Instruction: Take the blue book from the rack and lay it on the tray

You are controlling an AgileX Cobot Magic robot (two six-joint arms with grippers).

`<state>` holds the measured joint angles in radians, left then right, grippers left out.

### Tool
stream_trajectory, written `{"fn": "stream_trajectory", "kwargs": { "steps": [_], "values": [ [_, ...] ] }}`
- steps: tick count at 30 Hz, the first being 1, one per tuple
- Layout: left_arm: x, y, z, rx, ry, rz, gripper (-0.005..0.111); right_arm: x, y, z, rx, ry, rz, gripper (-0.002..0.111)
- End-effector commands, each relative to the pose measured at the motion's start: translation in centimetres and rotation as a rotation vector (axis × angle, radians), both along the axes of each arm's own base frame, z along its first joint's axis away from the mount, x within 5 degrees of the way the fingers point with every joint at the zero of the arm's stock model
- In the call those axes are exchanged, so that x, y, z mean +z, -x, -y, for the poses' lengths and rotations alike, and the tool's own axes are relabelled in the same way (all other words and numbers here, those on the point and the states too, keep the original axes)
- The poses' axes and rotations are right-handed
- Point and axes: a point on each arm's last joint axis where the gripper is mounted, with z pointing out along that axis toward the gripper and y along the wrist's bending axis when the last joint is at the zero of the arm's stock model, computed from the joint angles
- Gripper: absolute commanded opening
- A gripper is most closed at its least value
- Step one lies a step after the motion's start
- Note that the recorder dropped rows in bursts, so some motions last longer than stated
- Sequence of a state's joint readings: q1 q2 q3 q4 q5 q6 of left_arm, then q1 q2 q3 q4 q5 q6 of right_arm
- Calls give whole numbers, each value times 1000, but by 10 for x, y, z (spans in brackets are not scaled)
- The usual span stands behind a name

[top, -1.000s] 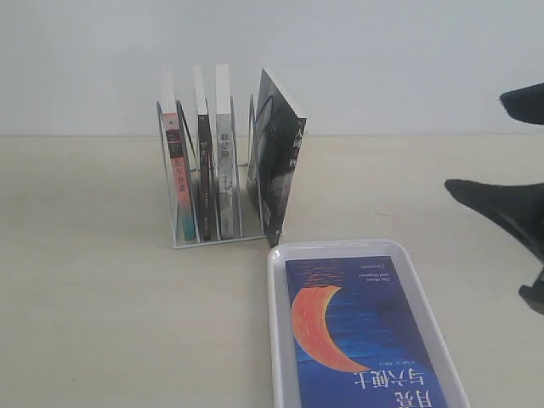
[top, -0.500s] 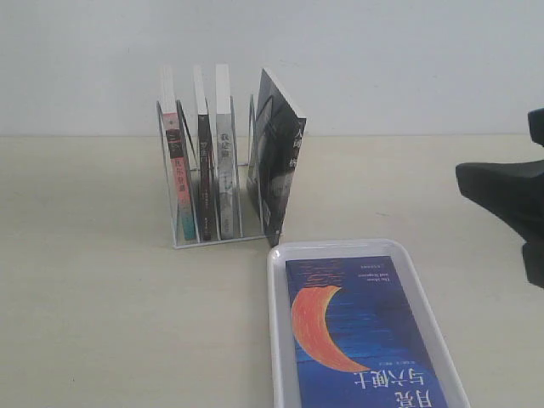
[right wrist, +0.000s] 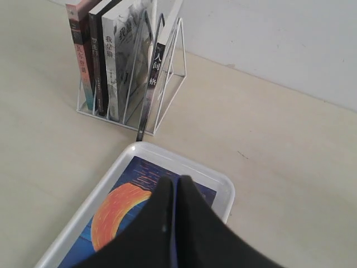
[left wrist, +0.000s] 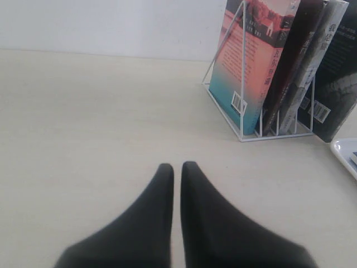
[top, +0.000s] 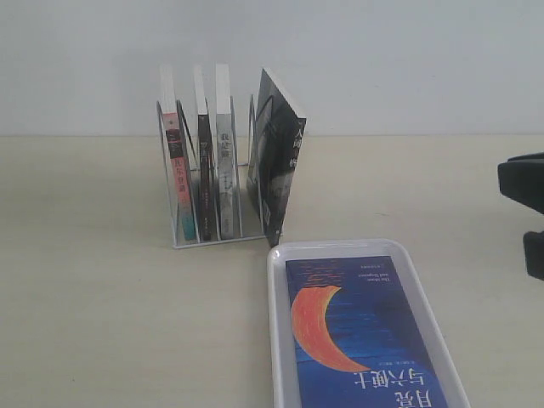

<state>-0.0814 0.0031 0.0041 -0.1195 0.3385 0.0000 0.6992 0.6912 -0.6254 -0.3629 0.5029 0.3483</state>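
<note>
So the deep blue orange-crescent paperback [top: 361, 331] lies flat in the glossy white tray [top: 274, 323]; job looks done to me. My left gripper [left wrist: 177, 166] and right gripper [right wrist: 175, 180] have their fingers pressed together, empty. I'd just park them.

The table [top: 102, 323] I work over is a pale beige, matte top that runs back to a plain white wall. Two things sit directly on it: a wire rack [top: 212, 241] toward the back, and a white tray [top: 274, 323] with a low raised rim nearer the front, its far corner just beside the rack's right end. A black book [top: 276, 161] leans at that end, its lower corner seemingly down on the table near the tray's rim.
</note>
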Motion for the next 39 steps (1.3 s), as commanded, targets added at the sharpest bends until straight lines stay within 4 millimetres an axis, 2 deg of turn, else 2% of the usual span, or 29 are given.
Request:
{"fn": "stream_trajectory", "kwargs": {
  "steps": [1,20,23,27,31,35,39],
  "values": [
    [2,0,0,4,3,11,4,3,1,1,-4,-7,9,1],
    [2,0,0,4,3,11,4,3,2,0,9,-6,10,1],
    [2,0,0,4,3,11,4,5,3,3,-25,-54,0,1],
    [2,0,0,4,3,11,4,5,8,15,-132,-202,-49,1],
    [2,0,0,4,3,11,4,-16,17,31,-230,-333,-56,1],
    [2,0,0,4,3,11,4,-44,33,49,-327,-481,23,1],
    [2,0,0,4,3,11,4,-68,48,62,-411,-532,109,1]
  ]
}}
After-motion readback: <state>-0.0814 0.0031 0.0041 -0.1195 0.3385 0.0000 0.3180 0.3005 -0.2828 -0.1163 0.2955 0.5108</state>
